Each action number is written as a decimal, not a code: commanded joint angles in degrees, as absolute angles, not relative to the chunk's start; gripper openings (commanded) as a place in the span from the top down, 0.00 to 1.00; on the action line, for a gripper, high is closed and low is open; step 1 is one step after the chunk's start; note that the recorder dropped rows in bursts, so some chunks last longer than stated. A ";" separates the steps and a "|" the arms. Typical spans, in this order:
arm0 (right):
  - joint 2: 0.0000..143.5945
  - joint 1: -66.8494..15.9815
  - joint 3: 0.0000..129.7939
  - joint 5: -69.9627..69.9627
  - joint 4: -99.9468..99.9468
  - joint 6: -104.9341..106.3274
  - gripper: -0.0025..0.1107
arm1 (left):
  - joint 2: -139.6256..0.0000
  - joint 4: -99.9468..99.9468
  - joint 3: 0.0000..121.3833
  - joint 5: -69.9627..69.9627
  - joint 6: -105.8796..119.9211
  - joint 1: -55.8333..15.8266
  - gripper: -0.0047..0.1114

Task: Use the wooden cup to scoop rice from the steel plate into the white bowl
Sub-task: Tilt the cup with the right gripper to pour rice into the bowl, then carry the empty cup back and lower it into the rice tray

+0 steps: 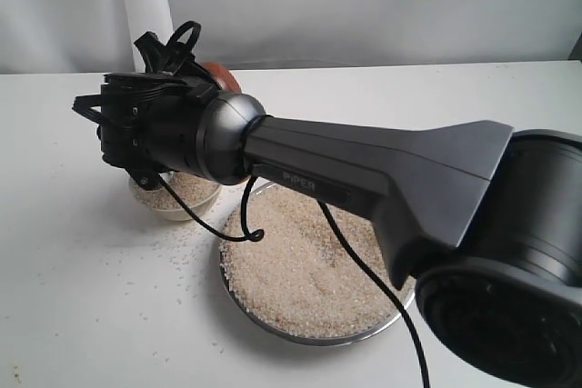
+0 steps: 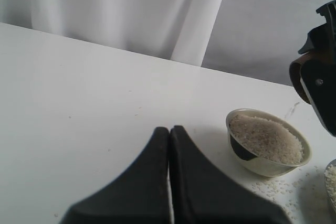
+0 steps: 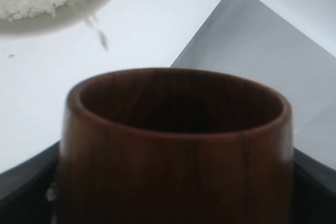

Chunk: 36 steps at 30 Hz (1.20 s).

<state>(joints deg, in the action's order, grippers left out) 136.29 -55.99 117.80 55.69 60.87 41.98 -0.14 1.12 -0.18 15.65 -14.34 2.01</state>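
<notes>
My right gripper (image 3: 173,187) is shut on the wooden cup (image 3: 176,129), which is tipped, its dark inside empty. In the exterior view this arm reaches across to the left and holds the cup (image 1: 221,74) above the white bowl (image 1: 173,204). The bowl (image 2: 269,167) is heaped with rice (image 2: 268,139). A few grains (image 3: 100,36) are falling by the bowl's rim (image 3: 58,22). The steel plate (image 1: 300,337) lies right of the bowl, covered with rice (image 1: 309,261). My left gripper (image 2: 169,129) is shut and empty, over bare table a little way from the bowl.
Loose grains (image 1: 173,252) are scattered on the white table (image 1: 73,297) around the bowl and plate. A black cable (image 1: 364,265) from the right arm hangs over the plate. A pale curtain (image 2: 131,9) closes off the back.
</notes>
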 commanded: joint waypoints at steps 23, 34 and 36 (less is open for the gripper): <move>127.61 -55.44 118.46 59.77 45.99 33.72 0.98 | 0.00 1.02 0.00 15.29 -14.56 1.74 0.96; 120.34 -49.30 117.95 69.96 31.36 38.32 0.98 | 0.00 1.02 0.00 15.29 -14.56 1.74 0.96; 120.23 -48.74 117.69 69.96 31.46 38.72 0.98 | 0.00 1.02 0.00 15.29 -14.56 1.74 0.96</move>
<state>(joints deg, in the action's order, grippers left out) 121.39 -49.76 118.04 69.58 31.46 37.88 -0.14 1.12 -0.18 15.65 -14.34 2.01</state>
